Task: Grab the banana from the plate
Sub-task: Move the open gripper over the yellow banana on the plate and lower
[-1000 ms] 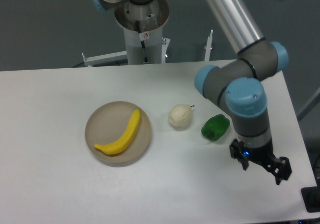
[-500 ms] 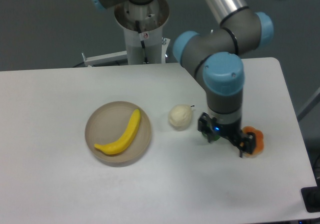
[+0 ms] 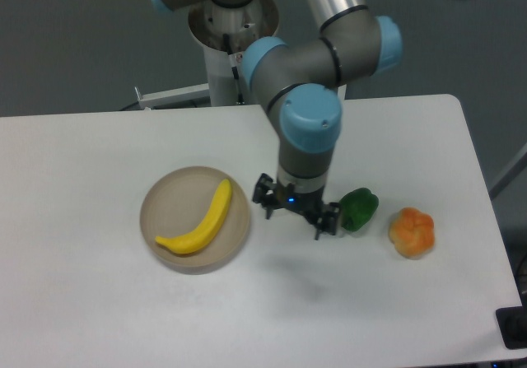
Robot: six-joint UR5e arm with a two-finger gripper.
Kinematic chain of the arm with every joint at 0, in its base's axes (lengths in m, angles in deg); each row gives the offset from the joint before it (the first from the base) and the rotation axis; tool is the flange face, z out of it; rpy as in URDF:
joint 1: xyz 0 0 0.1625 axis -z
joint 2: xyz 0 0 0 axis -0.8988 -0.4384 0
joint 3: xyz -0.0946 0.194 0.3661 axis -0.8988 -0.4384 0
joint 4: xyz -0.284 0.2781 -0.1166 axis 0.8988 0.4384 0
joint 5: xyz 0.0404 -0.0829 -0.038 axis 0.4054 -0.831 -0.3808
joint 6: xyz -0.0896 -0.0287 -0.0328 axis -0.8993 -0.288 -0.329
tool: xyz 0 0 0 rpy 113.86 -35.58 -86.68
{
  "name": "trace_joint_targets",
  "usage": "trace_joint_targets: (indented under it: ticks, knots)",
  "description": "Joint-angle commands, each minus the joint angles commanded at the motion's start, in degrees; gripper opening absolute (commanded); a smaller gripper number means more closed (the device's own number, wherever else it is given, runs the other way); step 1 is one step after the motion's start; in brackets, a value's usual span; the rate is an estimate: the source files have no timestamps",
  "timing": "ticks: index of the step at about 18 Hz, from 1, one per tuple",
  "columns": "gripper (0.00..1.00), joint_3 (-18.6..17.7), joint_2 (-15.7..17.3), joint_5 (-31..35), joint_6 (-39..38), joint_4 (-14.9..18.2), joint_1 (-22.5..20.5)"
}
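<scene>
- The banana (image 3: 200, 223) lies on the plate (image 3: 158, 199), to the left of the gripper (image 3: 294, 215) and apart from it.
- Its long axis runs on a diagonal: one tip points up and to the right, toward the gripper's side of the plate, and the other curls down to the left near the plate's front rim.
- The gripper hangs just off the plate's right rim, pointing down at the table (image 3: 82, 302). Its two fingers stand wide apart with nothing between them, and they touch neither the banana nor the plate.
- A green pepper (image 3: 359, 208) sits just beside the gripper on its right; whether the finger touches it cannot be told.
- A lumpy orange fruit (image 3: 411, 231) lies farther right, beyond the pepper.
</scene>
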Motion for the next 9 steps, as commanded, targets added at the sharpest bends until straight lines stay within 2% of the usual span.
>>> trace_joint_targets:
  ticks: [1, 3, 7, 9]
  knots:
    - [1.0, -2.7, 0.0, 0.0, -0.5, -3.9, 1.6]
    - [1.0, -5.7, 0.3, 0.1, -0.6, -6.7, 2.7]
    - [1.0, -9.1, 0.4, 0.8, -1.2, -7.4, 4.9]
    - [1.0, -9.2, 0.4, 1.0, -1.3, -8.0, 6.0]
